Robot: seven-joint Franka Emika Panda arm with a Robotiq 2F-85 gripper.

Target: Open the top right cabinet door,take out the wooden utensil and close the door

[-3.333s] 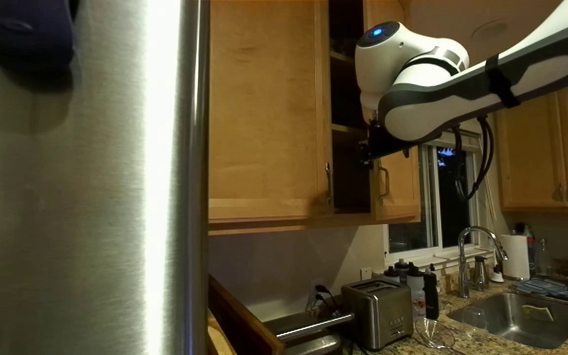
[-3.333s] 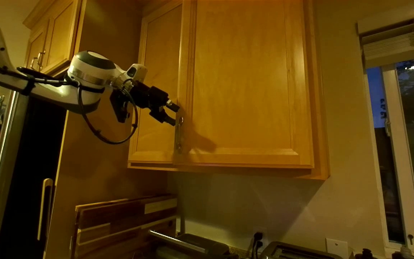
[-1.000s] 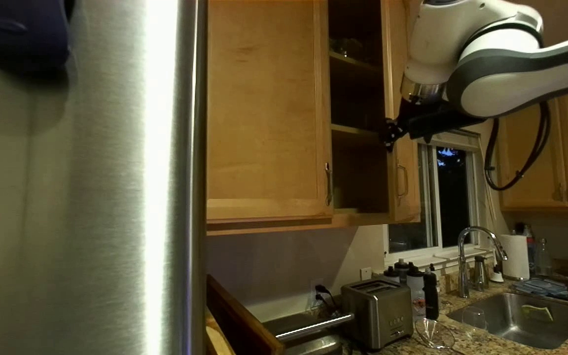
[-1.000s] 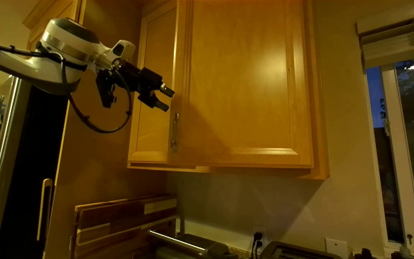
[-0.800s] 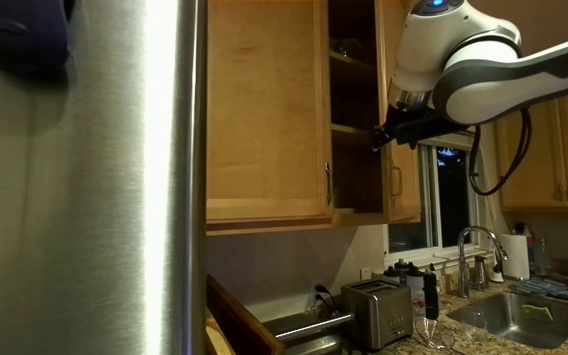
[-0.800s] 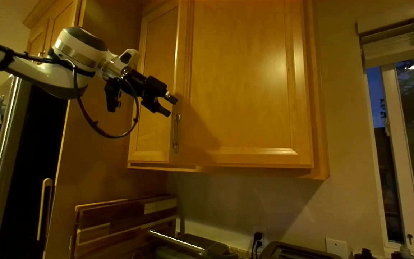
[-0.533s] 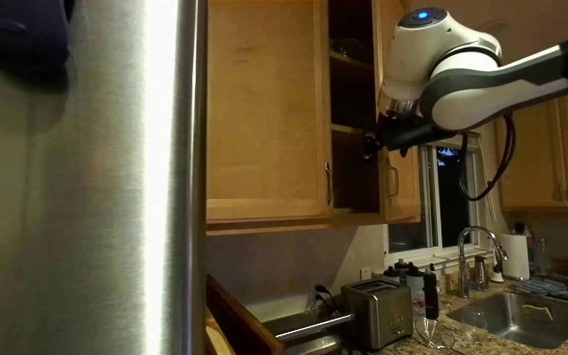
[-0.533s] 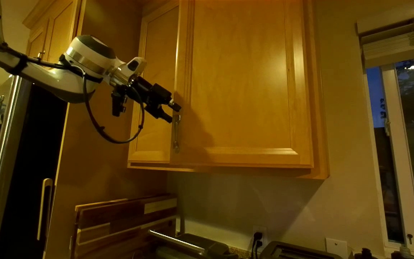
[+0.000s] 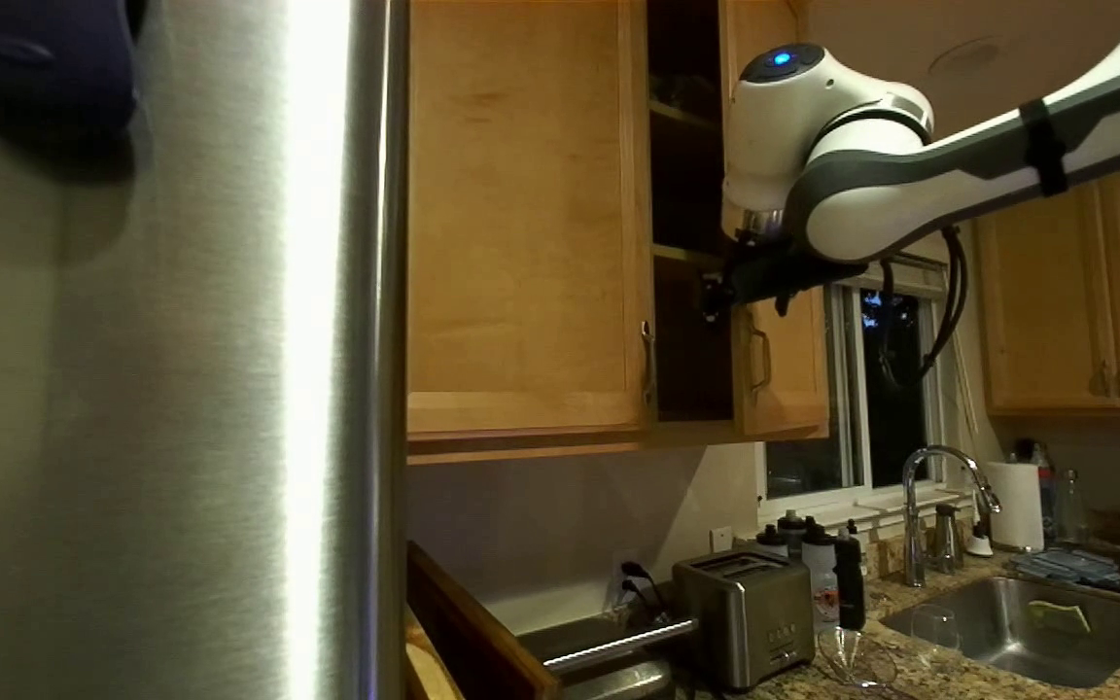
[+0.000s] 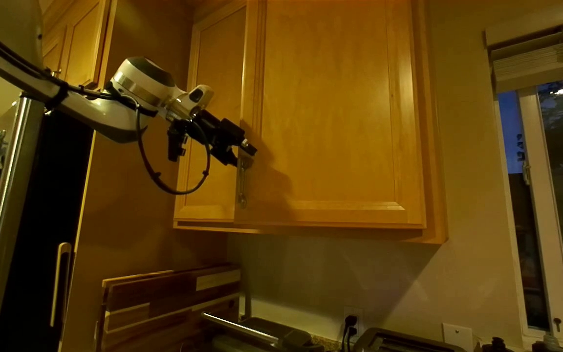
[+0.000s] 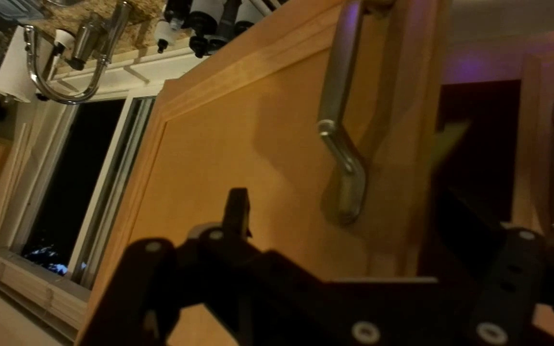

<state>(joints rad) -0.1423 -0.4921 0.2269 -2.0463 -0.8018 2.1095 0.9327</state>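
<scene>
Door (image 10: pixel 328 117) swung inward, edge (image 11: pixel 421 149) between fingers (image 11: pixel 236 211)

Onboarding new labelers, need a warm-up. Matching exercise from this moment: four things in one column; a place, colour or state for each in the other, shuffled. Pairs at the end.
Things
1. gripper
2. top right cabinet door
3. toaster
4. paper towel roll

Place, colour or state
A. white, standing upright
B. partly open
C. silver-coloured, on the counter
D. jaws apart

Pairs: 1-D; 2-B; 3-C; 4-A
</scene>
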